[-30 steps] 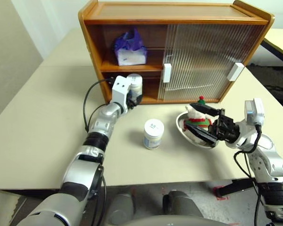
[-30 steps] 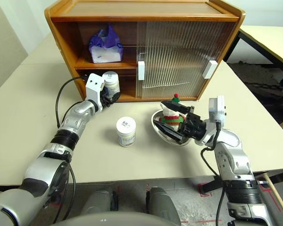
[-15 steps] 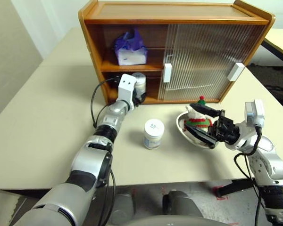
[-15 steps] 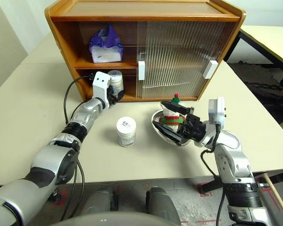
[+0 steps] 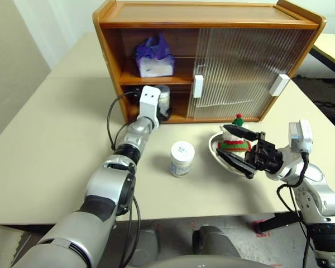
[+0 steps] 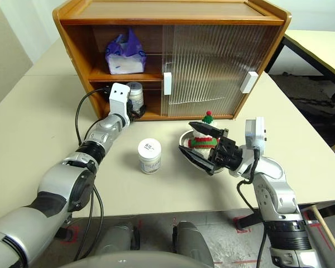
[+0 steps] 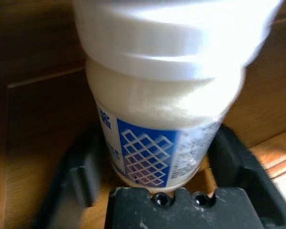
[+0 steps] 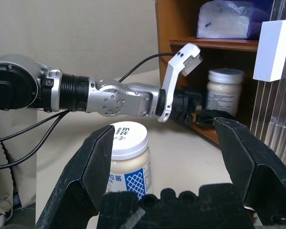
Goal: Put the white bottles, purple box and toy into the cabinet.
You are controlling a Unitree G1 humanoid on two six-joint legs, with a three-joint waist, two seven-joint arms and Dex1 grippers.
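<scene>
White bottles: one [image 5: 163, 99] sits on the cabinet [image 5: 212, 61] lower shelf at the open left side, between the spread fingers of the left claw [image 5: 159, 115], fingers clear of it. Second bottle [image 5: 182, 158] stands on the desk [image 5: 44, 156], at 6 o'clock from the first. Purple box [image 5: 154, 57] on the upper shelf. Toy [image 5: 233, 137] in steel bowl [image 5: 223, 159], 3 o'clock of the second bottle. Right claw [image 5: 241, 149] open, empty, over the bowl.

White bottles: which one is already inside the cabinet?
The white bottle on the cabinet's bottom shelf, between the left gripper's open fingers. The other bottle stands out on the table.
</scene>
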